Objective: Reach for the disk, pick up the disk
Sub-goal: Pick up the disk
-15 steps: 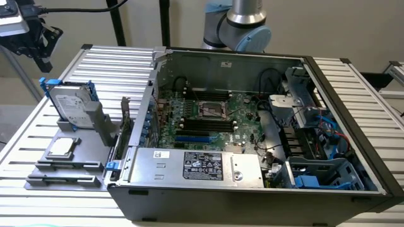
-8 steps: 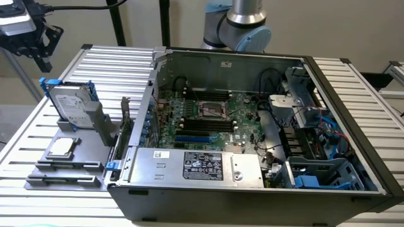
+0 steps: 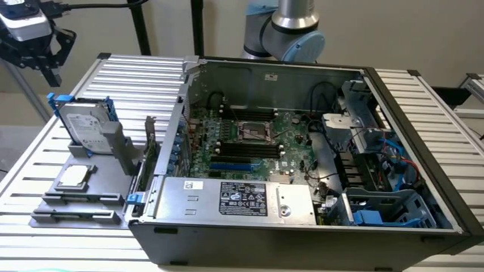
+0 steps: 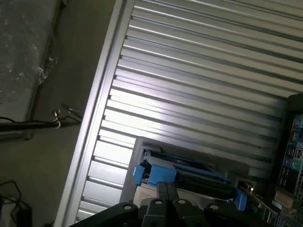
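**A:** From the wrist, closest thing?

**B:** The gripper point(image 4: 165, 191). Black fingers pressed tight together, holding nothing. Right below the tips, the disk point(image 4: 182, 170), seen from above, with a blue bracket around the edge. Not touching.

**A:** And past that?

**B:** Long silver slats of the table point(image 4: 199, 85). Farther off, over the table edge, the floor point(image 4: 42, 142) with thin cables point(image 4: 28, 124) lying on it.

**A:** Anything more from the exterior view?

**B:** Plenty. Nearest, the open computer case point(image 3: 302, 243), lying on the table. Inside, a blue cage point(image 3: 386, 212) in the near corner on the exterior view's right. On the exterior view's left, a grey tray point(image 3: 76, 199) with a small square silver chip point(image 3: 74, 177) lying flat. Just behind the chip, the disk point(image 3: 85, 126) again, standing up on its edge in a grey holder point(image 3: 113, 141), white label facing out. Above the disk, the gripper point(image 3: 49, 71), hanging with a clear gap in between. Farthest back, the arm point(image 3: 291, 28), behind the case.

**A:** How many of each?

**B:** One gripper. One arm. One disk. One chip. One tray. One holder. One computer case. One blue cage.
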Robot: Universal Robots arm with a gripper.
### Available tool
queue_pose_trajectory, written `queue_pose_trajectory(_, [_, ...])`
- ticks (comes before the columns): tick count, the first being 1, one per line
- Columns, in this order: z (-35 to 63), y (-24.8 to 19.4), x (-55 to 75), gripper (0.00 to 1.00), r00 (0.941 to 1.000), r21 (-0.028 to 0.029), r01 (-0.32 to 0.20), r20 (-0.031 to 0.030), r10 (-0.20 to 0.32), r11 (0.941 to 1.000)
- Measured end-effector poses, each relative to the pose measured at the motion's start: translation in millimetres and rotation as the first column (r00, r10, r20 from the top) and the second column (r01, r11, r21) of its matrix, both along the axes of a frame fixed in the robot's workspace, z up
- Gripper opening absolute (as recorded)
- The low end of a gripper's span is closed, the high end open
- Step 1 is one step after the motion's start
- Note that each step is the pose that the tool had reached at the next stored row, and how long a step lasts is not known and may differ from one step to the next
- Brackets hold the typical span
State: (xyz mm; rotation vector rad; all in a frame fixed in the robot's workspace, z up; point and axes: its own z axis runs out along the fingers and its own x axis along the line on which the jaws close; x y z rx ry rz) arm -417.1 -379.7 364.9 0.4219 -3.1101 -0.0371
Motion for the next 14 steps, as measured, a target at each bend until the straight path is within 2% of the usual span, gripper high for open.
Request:
queue_pose_trajectory(4, [0.0, 0.0, 0.0, 0.11, 0.9979, 0.0004, -0.064, 0.0001, 0.064, 0.9979])
queue_pose_trajectory(7, [0.0, 0.0, 0.0, 0.11, 0.9938, 0.0006, -0.111, 0.0003, 0.111, 0.9938])
queue_pose_trajectory(14, [0.0, 0.0, 0.4, 0.11, 0.9766, 0.0008, -0.215, 0.0004, 0.215, 0.9766])
